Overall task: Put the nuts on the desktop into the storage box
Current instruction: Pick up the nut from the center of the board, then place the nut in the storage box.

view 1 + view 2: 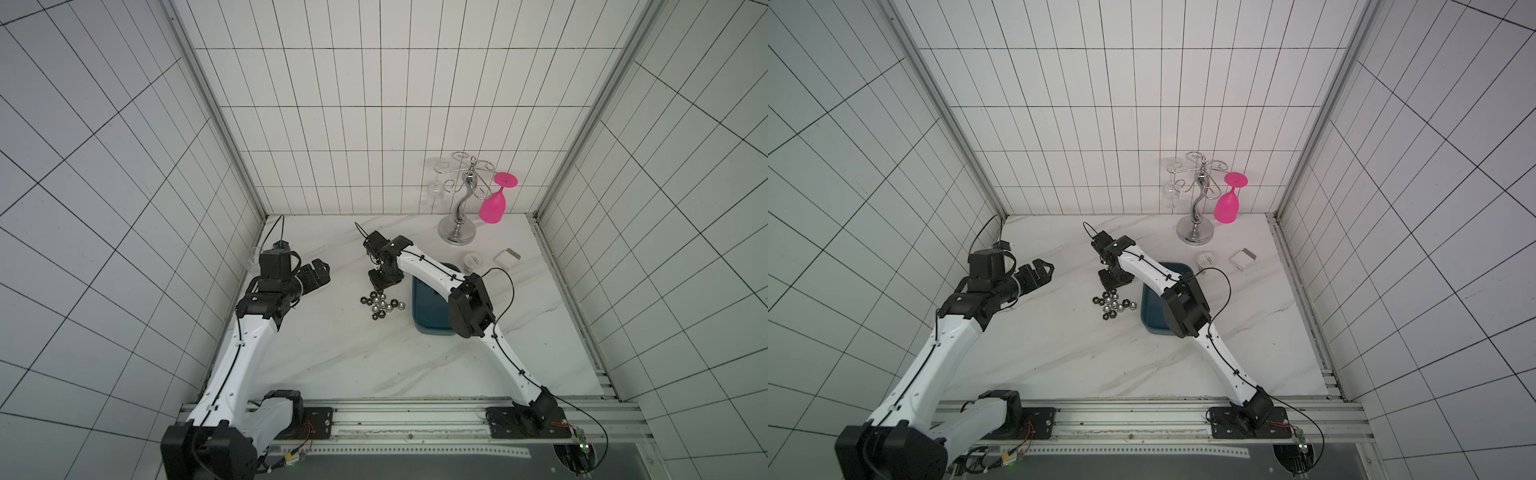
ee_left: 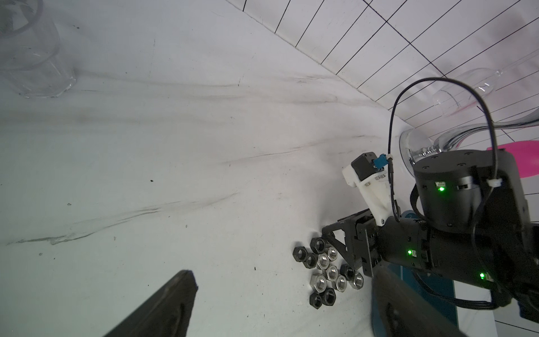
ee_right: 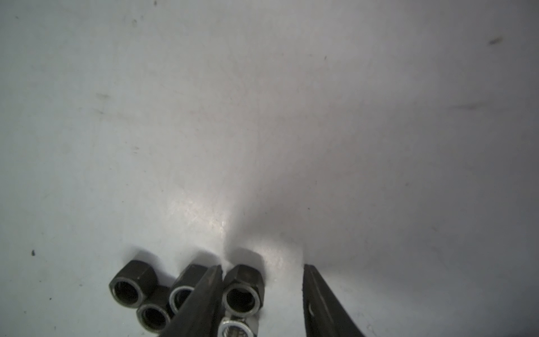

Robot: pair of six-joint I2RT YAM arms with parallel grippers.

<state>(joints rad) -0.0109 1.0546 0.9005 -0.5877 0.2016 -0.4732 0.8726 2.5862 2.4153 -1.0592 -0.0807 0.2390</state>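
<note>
Right jaws stand apart around 1 black nut (image 3: 241, 293), which touches 1 jaw only.

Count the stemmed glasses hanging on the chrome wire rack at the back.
2. A bright pink stemmed glass hangs bowl-down on the chrome wire rack's right side; a clear stemmed glass hangs on its left. Another clear one could be hard to spot.

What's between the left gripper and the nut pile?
Only bare desktop: nothing lies between the left gripper and the nuts. Both top views show it, and the left wrist view agrees.
</note>
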